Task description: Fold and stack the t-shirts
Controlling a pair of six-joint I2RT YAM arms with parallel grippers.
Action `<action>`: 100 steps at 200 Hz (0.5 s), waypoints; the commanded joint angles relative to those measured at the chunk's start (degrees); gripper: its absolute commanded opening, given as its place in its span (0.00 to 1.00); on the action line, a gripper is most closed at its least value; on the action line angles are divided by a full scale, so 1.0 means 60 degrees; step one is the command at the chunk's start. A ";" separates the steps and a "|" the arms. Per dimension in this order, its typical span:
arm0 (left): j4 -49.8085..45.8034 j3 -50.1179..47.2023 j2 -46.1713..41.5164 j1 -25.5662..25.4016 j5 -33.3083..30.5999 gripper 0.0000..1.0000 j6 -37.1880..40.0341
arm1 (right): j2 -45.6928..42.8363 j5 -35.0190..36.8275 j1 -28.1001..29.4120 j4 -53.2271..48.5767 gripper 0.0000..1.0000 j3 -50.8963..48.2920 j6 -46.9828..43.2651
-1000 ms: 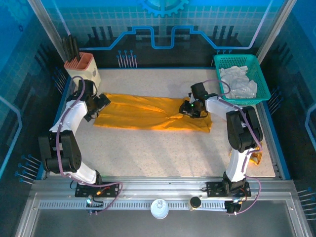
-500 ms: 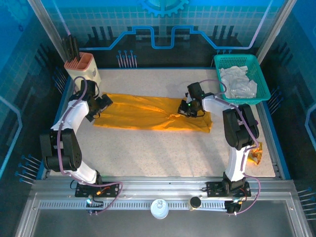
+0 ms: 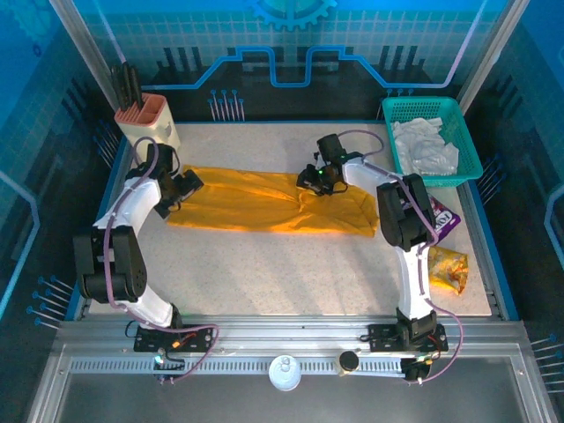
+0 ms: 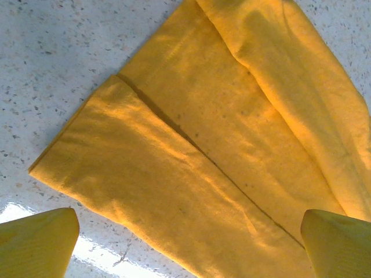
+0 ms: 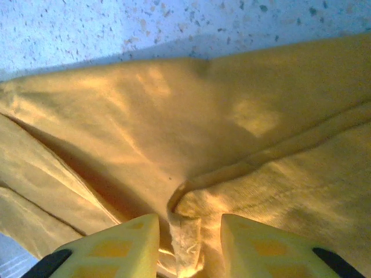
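The mustard-orange t-shirt [image 3: 247, 203] lies as a long folded strip across the middle of the table. My left gripper [image 3: 182, 188] hovers wide open over its left end. In the left wrist view the shirt's layered edge [image 4: 191, 150] lies flat below the left gripper [image 4: 188, 255]. My right gripper [image 3: 313, 179] sits at the shirt's far edge, right of the middle. Its fingers [image 5: 124, 240] stand a little apart around a raised ridge of orange cloth [image 5: 185, 231], with gaps on both sides. The pale t-shirt [image 3: 425, 146] lies crumpled in the teal basket.
The teal basket [image 3: 465, 141] stands at the back right corner. A holder with dark handles [image 3: 145, 119] stands at the back left. A purple packet [image 3: 447, 220] and a yellow snack packet [image 3: 448, 269] lie near the right edge, beside the right arm.
The right gripper has moved left and toward the back along the shirt. With the arm out of the way, the two packets now show. The left gripper has barely moved.
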 commanded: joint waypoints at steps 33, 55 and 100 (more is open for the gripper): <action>-0.0455 0.1239 0.0422 -0.1169 -0.0118 0.98 0.0769 | -0.0463 -0.0147 0.0076 -0.0364 0.42 0.0786 -0.0352; -0.0442 0.2012 0.1072 -0.1714 -0.0078 0.90 0.0985 | -0.1261 -0.0374 0.0017 0.0234 0.41 -0.0099 -0.0236; -0.1584 0.5655 0.4556 -0.1974 -0.0294 0.18 0.2010 | -0.3493 0.0635 -0.0118 0.0046 0.30 -0.2774 -0.0586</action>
